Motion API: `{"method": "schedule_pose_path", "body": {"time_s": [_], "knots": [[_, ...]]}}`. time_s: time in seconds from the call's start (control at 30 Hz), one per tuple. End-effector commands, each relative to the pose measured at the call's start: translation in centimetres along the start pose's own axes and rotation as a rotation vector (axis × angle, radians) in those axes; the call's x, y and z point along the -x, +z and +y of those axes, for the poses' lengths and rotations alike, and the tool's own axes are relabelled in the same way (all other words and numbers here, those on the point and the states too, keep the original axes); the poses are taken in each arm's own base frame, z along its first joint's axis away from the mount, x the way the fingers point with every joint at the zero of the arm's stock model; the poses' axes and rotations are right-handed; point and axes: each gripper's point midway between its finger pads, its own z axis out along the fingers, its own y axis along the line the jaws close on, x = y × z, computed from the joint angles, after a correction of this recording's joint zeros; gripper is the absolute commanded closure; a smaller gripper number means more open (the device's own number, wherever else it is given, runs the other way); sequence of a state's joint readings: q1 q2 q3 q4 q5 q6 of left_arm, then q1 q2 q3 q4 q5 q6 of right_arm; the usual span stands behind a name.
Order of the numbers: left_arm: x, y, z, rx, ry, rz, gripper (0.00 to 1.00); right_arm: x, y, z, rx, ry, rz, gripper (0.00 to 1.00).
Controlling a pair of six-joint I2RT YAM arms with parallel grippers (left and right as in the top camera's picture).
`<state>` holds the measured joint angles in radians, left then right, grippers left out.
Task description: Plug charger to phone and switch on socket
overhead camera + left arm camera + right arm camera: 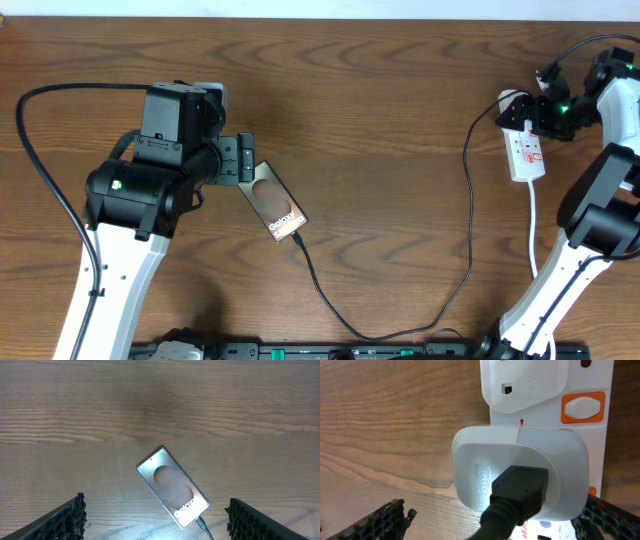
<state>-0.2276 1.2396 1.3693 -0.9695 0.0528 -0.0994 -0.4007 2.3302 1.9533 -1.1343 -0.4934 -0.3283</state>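
The phone (275, 205) lies flat on the wooden table, its "Galaxy" end pointing toward the front. The charger (468, 215), a thin black cable, loops from the phone's lower end round to a white adapter (511, 108) on the socket (527, 152). In the left wrist view the plug tip (202, 524) meets the phone (172, 487). My left gripper (247, 160) stands open just behind the phone, holding nothing. My right gripper (495, 517) is open, its fingers on either side of the adapter (520, 460). An orange switch (582, 407) sits on the socket (599, 435).
The socket's white cord (533, 225) runs toward the front beside the right arm's base. A black cable (40, 170) from the left arm curves along the table's left side. A dark rail (350, 352) lines the front edge.
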Motion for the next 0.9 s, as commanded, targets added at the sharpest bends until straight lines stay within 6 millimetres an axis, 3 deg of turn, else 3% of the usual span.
{"method": "schedule_pose_path", "body": {"time_s": [0.0,0.23,0.47,0.67,0.87], "knots": [[0.4,-0.5,0.0,0.008,0.019,-0.018,0.13,-1.5,3.9,5.7,0.169,0.064,0.096,0.01],[0.4,-0.5,0.0,0.008,0.019,-0.018,0.13,-1.9,2.1,2.3,-0.025,0.179,0.135,0.01],[0.4,-0.5,0.0,0.008,0.019,-0.018,0.13,-1.4,-2.2,-1.1,-0.272,0.311,0.132,0.01],[0.4,-0.5,0.0,0.008,0.019,-0.018,0.13,-0.1,-6.6,-1.2,-0.385,0.373,0.078,0.01],[0.4,-0.5,0.0,0.008,0.019,-0.018,0.13,0.9,-11.3,0.9,-0.401,0.377,0.017,0.01]]}}
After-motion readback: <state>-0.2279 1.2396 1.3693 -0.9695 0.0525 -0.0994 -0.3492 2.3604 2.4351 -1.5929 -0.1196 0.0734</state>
